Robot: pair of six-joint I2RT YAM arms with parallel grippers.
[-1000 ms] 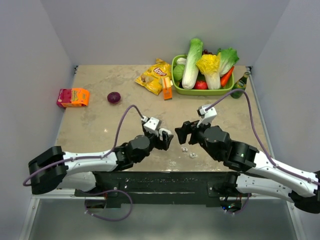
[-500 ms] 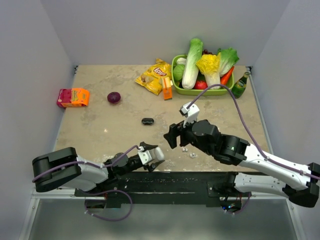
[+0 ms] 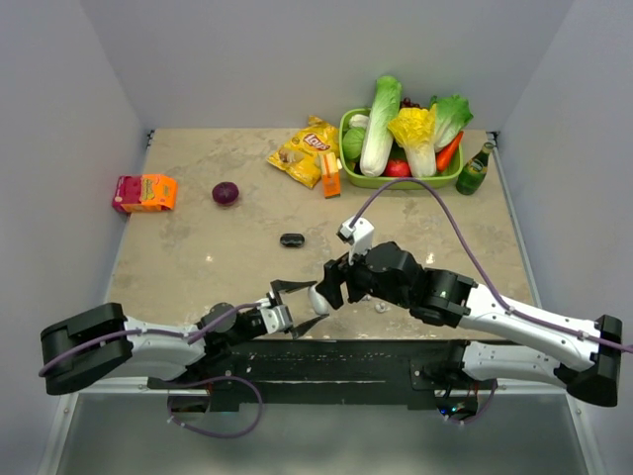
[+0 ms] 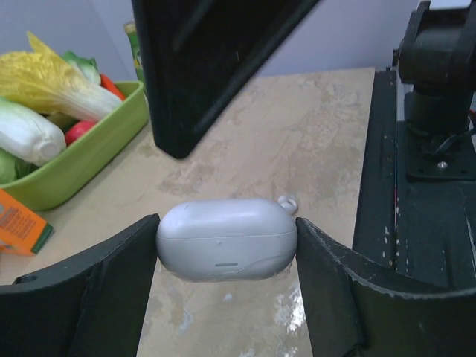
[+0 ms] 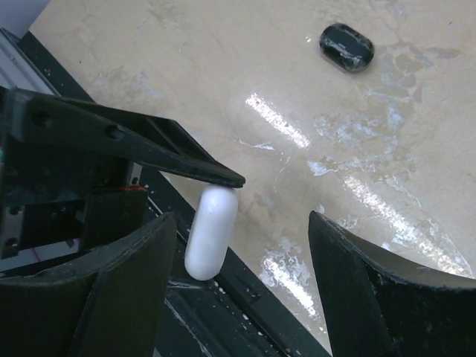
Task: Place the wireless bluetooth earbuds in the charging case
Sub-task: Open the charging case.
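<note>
Our left tool [image 4: 227,239] clamps the white charging case [image 4: 223,232]; our right tool [image 5: 242,223] hangs beside it, jaws apart. A white earbud [image 4: 285,201] lies on the tabletop [image 4: 312,134] just to the right of the case, the "Lay's" chip bag [image 3: 307,153] well apart

Top view: bright, even, diffuse light; shadows on the desk [image 3: 198,247] soft and faint. Right wrist view: white glare streaks across the glossy desk, centre to lower right; fingers [image 5: 119,297] black, little detail. Left wrist view: case [image 4: 227,238] sharp, small glare patch below it.
</note>
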